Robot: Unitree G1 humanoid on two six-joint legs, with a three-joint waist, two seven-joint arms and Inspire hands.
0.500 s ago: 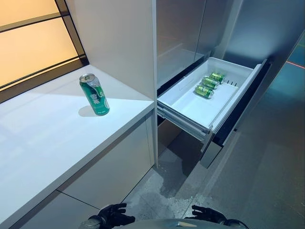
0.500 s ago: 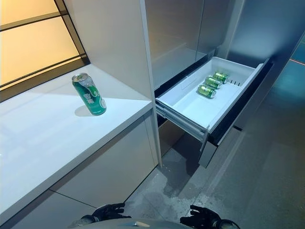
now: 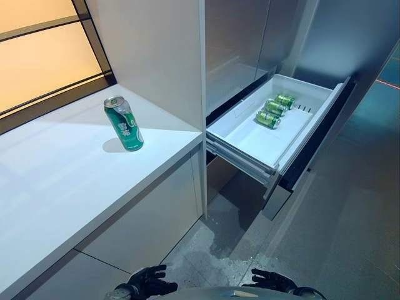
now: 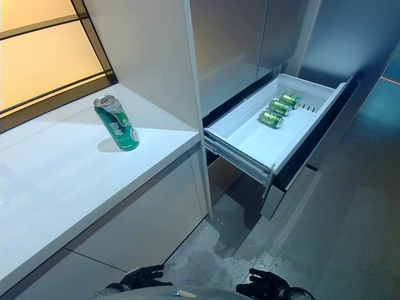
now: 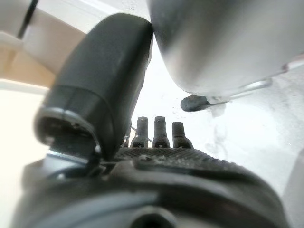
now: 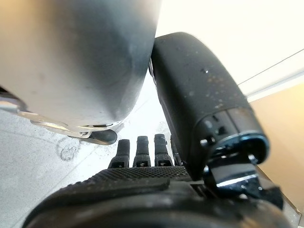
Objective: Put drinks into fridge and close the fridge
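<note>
Left eye view shows the green drink can (image 3: 124,123) standing upright on the white counter (image 3: 56,181), near the counter's far end and close to the tall white cabinet panel (image 3: 156,56) that rises beside it. No hand of mine touches it.

To the right of that panel the fridge drawer (image 3: 265,147) is pulled out, its white tray open to view. Three more green cans (image 3: 275,110) lie on their sides in a row toward the back of the tray, close together. The drawer's dark front panel (image 3: 315,140) hangs out over the grey floor (image 3: 350,237).

My left hand (image 3: 150,282) and my right hand (image 3: 270,280) sit low at the bottom edge of the view, well apart from the can and the drawer. In each wrist view my fingers (image 5: 160,131) reach straight out, relaxed, with nothing between them; the same holds for my right fingers (image 6: 142,149). Both hands are empty.
</note>
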